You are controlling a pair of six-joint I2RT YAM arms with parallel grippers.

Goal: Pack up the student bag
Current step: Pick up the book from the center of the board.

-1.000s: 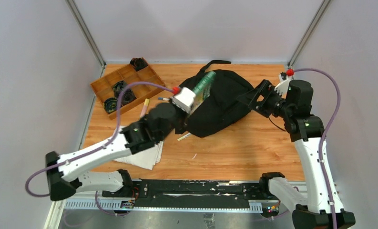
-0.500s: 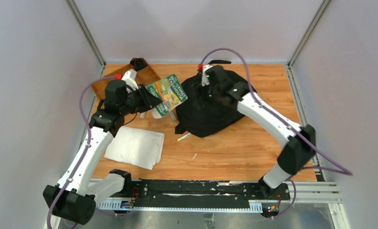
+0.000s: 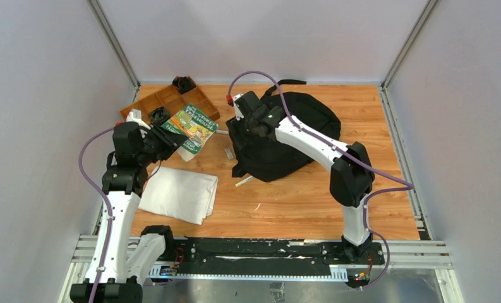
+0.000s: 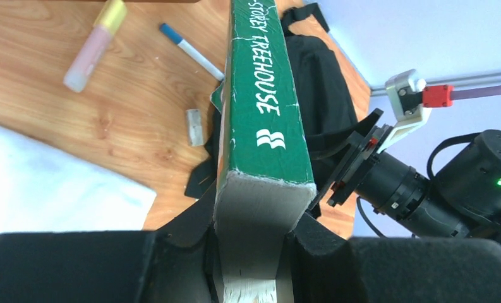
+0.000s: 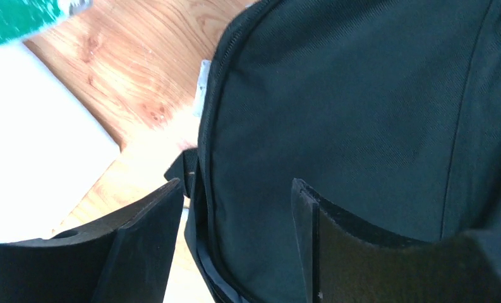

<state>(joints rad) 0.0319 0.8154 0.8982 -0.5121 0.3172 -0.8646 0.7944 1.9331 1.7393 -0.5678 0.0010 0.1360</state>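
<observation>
You held the green paperback [image 4: 263,113] edge-on in the left gripper [image 4: 251,252], jaws clamped on its lower end. It hung over the table [image 3: 298,202] between the wooden compartment tray [image 3: 162,99] and the student bag [image 3: 311,113]. Your right gripper [image 5: 235,186] stood with its jaws apart, straddling the bag's left edge by the zipper seam. Fabric lay between them, but nothing looked pinched.

To my eye, the step in hand was opening the bag so the book could go in. You would have done well to close the right jaws on the fabric just beside the zipper line, not on the thick body of the bag. Lifting up and away from there should have formed a mouth. Only then was the book worth bringing across, spine leading and firmly held, since a grip on one end left a long overhang that could swing. The arms were near each other, so a clash was worth watching for.

The bag lay slumped at the middle-back of the table. It was soft black fabric, with straps trailing off its near-left corner and the loop handle at the far end. I could not tell whether the zipper was open.
</observation>
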